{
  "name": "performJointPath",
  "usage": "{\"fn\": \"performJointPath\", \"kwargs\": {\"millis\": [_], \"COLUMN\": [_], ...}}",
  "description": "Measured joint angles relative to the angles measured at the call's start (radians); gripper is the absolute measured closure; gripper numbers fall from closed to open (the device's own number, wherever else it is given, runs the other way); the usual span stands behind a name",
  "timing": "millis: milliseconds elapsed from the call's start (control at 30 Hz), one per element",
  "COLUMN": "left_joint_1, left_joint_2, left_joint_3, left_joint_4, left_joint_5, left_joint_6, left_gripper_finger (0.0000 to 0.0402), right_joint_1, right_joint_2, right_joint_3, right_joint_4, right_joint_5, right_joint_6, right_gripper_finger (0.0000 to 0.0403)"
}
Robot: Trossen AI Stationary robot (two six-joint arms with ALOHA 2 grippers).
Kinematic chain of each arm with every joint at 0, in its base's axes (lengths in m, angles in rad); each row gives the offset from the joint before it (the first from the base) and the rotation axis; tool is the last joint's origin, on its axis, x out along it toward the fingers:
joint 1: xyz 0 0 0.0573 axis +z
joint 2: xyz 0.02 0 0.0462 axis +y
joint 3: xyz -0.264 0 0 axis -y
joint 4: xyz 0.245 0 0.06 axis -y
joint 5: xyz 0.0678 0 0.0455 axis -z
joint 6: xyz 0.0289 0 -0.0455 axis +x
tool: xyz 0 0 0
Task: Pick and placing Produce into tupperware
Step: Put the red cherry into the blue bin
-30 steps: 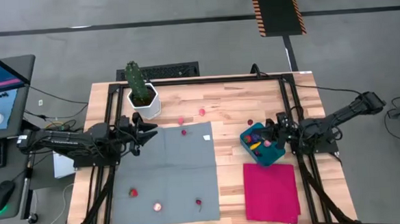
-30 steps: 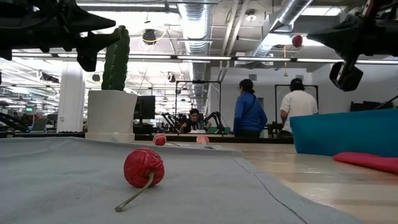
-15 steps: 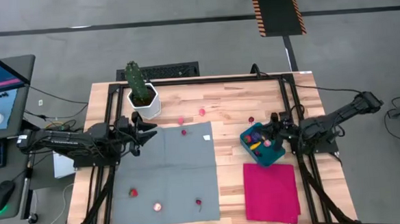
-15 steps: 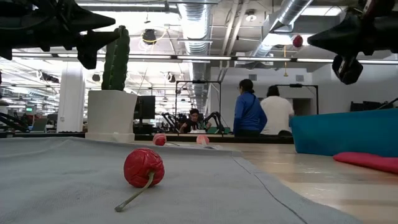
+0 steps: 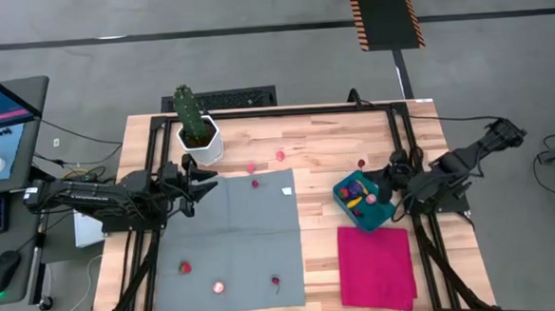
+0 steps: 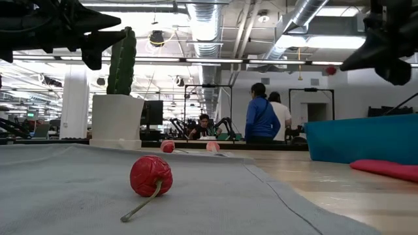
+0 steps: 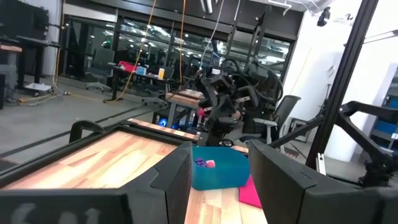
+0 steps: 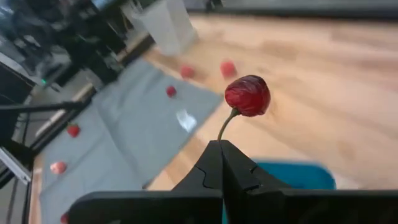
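My right gripper (image 5: pixel 385 174) (image 8: pixel 221 144) is shut on a red cherry (image 8: pixel 247 95) (image 5: pixel 362 162), held in the air just past the far side of the teal tupperware (image 5: pixel 364 200) (image 8: pixel 292 177). The tub stands on the wood and holds several small toy fruits. More produce lies on the grey cloth (image 5: pixel 230 239): a cherry (image 5: pixel 276 281) (image 6: pixel 151 176), a red piece (image 5: pixel 184 268) and a pink one (image 5: pixel 218 287). Others lie on the wood (image 5: pixel 280 155). My left gripper (image 5: pixel 208 183) (image 7: pixel 221 180) waits open at the table's left, above the cloth's far corner. My right gripper pinches the free end of the cherry's thin stem (image 8: pixel 222 129) between its two fingertips. The fingers slant down from the table's right side. The cherry stands out beyond the fingertips on its stem, lifted clear of table and tub.
A green cactus (image 5: pixel 189 111) in a white pot (image 5: pixel 202 143) stands at the far left corner. A magenta cloth (image 5: pixel 376 265) lies near the tub at the front right. Black frame rails run along both sides. People stand in the room behind.
My right gripper has come down a little and tipped its fingers downward while staying shut on the stem. The cherry has swung lower and a little toward the table's right, beside the tub's far side. The left arm has kept still.
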Motion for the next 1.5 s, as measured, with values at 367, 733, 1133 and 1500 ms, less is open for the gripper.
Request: {"fn": "performJointPath", "kwargs": {"millis": [367,733,1133,1500], "left_joint_1": [0.0,0.0,0.0,0.0], "left_joint_2": [0.0,0.0,0.0,0.0], "left_joint_3": [0.0,0.0,0.0,0.0], "left_joint_4": [-0.011,-0.002,0.0,0.0], "left_joint_5": [-0.007,-0.033,-0.033,-0.034], "left_joint_6": [-0.015,-0.035,-0.04,-0.032], "left_gripper_finger": [0.0253,0.0253,0.0253,0.0253], "right_joint_1": [-0.005,-0.046,-0.063,-0.054], "right_joint_2": [0.195,0.316,0.316,0.341], "right_joint_3": [0.032,0.032,0.032,0.032], "right_joint_4": [-0.151,-0.149,-0.054,0.65], "right_joint_5": [-0.212,-0.297,-0.296,-0.245], "right_joint_6": [0.297,0.377,0.271,-0.319], "right_gripper_finger": [0.0392,0.0367,0.0275,0.0234]}}
